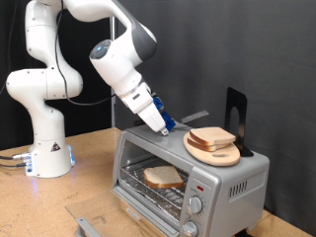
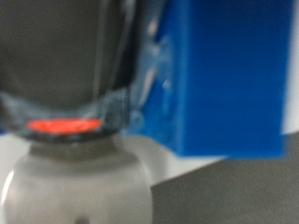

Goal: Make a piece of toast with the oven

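Note:
The silver oven (image 1: 237,183) stands at the exterior view's bottom right. A pale slice of toast (image 1: 163,177) lies on the wire rack inside it. Two more slices rest stacked on a round wooden plate (image 1: 209,153) on the oven's roof. My gripper (image 1: 166,122) points down at the roof's left part, just left of the plate, with nothing seen between its fingers. The wrist view is blurred: a blue part (image 2: 229,79) fills one side, beside a red-orange glow (image 2: 64,124) above a grey rounded shape.
A black upright stand (image 1: 235,118) sits on the oven's roof behind the plate. Two round knobs (image 1: 196,205) are on the oven's right panel. The arm's white base (image 1: 44,148) stands on the wooden table at the exterior view's left. A grey flat part (image 1: 87,223) lies at the table's front edge.

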